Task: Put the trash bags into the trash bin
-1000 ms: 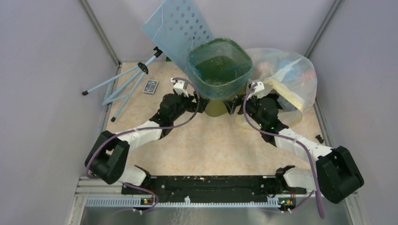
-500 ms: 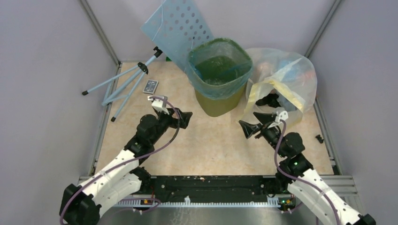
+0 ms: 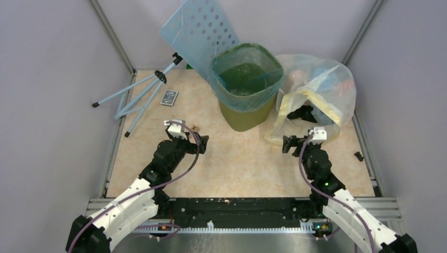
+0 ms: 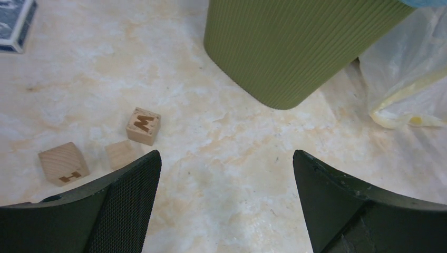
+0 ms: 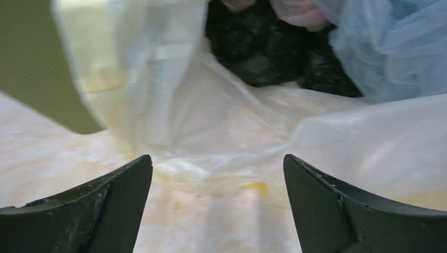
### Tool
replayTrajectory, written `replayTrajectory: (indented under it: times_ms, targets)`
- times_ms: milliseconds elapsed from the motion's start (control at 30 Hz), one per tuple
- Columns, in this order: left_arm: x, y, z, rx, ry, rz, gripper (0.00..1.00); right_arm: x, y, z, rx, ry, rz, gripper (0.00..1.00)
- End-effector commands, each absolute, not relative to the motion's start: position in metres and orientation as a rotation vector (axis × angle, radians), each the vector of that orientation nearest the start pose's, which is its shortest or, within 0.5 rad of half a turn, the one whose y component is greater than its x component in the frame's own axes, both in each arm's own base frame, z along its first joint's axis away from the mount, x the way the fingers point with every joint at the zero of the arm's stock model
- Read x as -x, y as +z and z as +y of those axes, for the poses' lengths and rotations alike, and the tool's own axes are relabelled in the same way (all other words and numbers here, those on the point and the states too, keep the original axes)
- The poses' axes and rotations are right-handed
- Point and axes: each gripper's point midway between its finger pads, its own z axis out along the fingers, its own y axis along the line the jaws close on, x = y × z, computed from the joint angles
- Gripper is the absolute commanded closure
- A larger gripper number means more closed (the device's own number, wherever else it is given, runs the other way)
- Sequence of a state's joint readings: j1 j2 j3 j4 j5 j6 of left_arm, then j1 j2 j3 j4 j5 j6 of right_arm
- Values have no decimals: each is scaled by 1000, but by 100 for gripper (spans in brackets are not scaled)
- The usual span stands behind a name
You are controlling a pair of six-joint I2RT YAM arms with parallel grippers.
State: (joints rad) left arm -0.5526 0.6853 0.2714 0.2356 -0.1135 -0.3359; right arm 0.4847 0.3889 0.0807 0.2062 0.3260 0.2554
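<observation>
The olive-green trash bin point(image 3: 245, 120) stands upright at the back middle of the table. The light-blue trash bag point(image 3: 238, 100) lines it, its edge folded over the rim and hanging down the outside. My left gripper point(image 3: 202, 143) hovers open in front and to the left of the bin, well apart from it. The left wrist view has the bin's ribbed wall point(image 4: 295, 47) ahead of the open left gripper point(image 4: 226, 174), with bare table between the jaws. My right gripper point(image 3: 289, 144) is open, front right of the bin; in its own view the right gripper point(image 5: 217, 174) faces the clear bag, with the bin only at the upper left edge.
A large clear yellowish bag point(image 3: 316, 95) of colourful items lies right of the bin, its lip point(image 5: 211, 132) just ahead of my right gripper. Three wooden letter blocks point(image 4: 143, 125) lie near my left gripper. A card box point(image 3: 169, 97), a blue tripod point(image 3: 139, 95) and a perforated panel point(image 3: 203, 31) stand at back left.
Both arms have drawn back from the bin's sides toward the near edge of the table. The blue bag stays over the bin's rim. The right jaws have spread a little wider.
</observation>
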Motion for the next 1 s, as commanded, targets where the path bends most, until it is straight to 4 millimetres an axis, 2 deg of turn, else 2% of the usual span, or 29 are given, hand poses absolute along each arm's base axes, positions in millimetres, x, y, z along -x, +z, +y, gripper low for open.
replayTrajectory:
  times_ms: [0, 100, 167, 200, 267, 333, 367, 433, 467, 533, 600, 733, 833, 900, 967]
  targets:
    - [-278, 179, -137, -75, -426, 1666, 1, -288, 161, 33, -112, -34, 1598, 4]
    - [-284, 180, -118, 21, -342, 1636, 1, -299, 144, 25, -60, -30, 1554, 3]
    - [-287, 185, -107, 84, -306, 1583, 1, -300, 147, 15, -78, -46, 1450, 3]
    - [-288, 190, -104, 89, -297, 1549, 1, -301, 138, 8, -78, -95, 1470, 3]
    - [-289, 191, -100, 64, -257, 1524, 1, -309, 141, -5, -128, -170, 1454, 2]
    - [-290, 187, -94, 47, -202, 1525, 1, -316, 142, -5, -98, -167, 1434, 2]
    - [-292, 185, -90, 49, -171, 1525, 1, -320, 134, -11, -111, -167, 1457, 3]
    - [-294, 178, -82, 40, -112, 1527, 1, -333, 121, -26, -213, -137, 1489, 3]
    - [-295, 176, -79, 41, -95, 1524, 1, -338, 124, -32, -238, -138, 1460, 2]
    - [-299, 168, -67, 44, -35, 1530, 1, -341, 113, -36, -277, -135, 1531, 2]
    - [-303, 161, -58, 53, -2, 1536, 1, -342, 112, -46, -339, -176, 1531, 3]
    - [-314, 150, -36, 73, 48, 1553, 1, -358, 103, -27, -202, -128, 1609, 3]
    - [-322, 133, -30, 76, 40, 1594, 1, -366, 104, -3, -51, -50, 1626, 3]
    - [-330, 120, -24, 59, 61, 1617, 1, -366, 104, -5, -58, -58, 1627, 3]
    - [-342, 121, -20, 2, 100, 1603, 1, -366, 104, -6, -62, -61, 1628, 3]
